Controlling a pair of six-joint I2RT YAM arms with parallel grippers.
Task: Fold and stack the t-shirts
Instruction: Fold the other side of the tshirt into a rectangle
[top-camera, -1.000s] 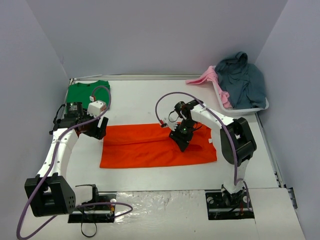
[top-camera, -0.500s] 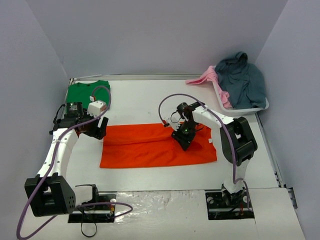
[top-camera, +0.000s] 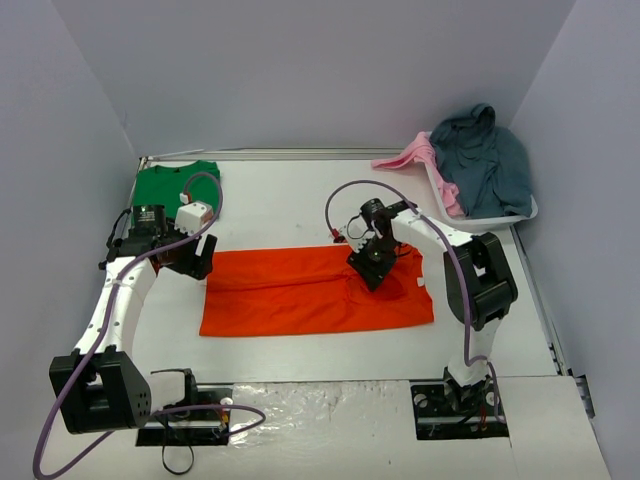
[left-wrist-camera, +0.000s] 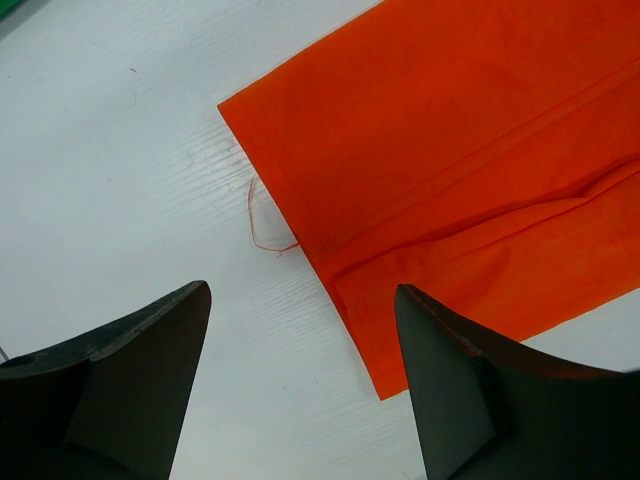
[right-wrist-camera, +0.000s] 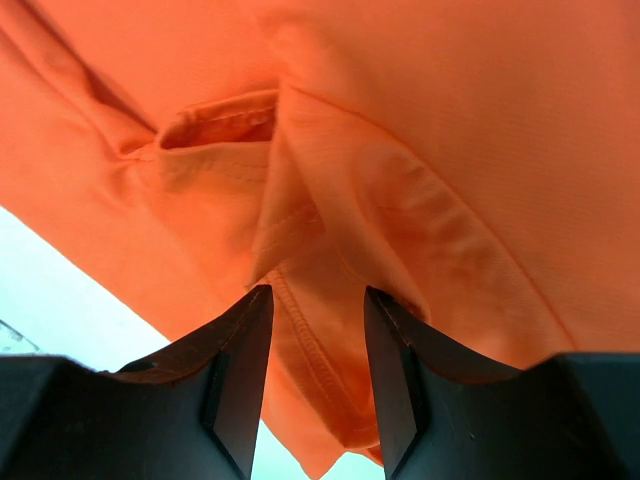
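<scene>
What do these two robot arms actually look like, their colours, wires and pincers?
Both arms have white links with black joints and black bases. A purple cable loops along each. The left gripper and right gripper each end in two chunky black fingers.

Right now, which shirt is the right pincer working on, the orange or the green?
The orange shirt, spread flat mid-table; the right pincer sits on its right-hand part. The green shirt lies folded in the far left corner, untouched.

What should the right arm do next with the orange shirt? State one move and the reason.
Probably pinch the fold to carry it toward the left. The right gripper is part open at a raised fold of the orange shirt, which is already a long strip on the table. The left gripper hangs open by the strip's left end.
</scene>
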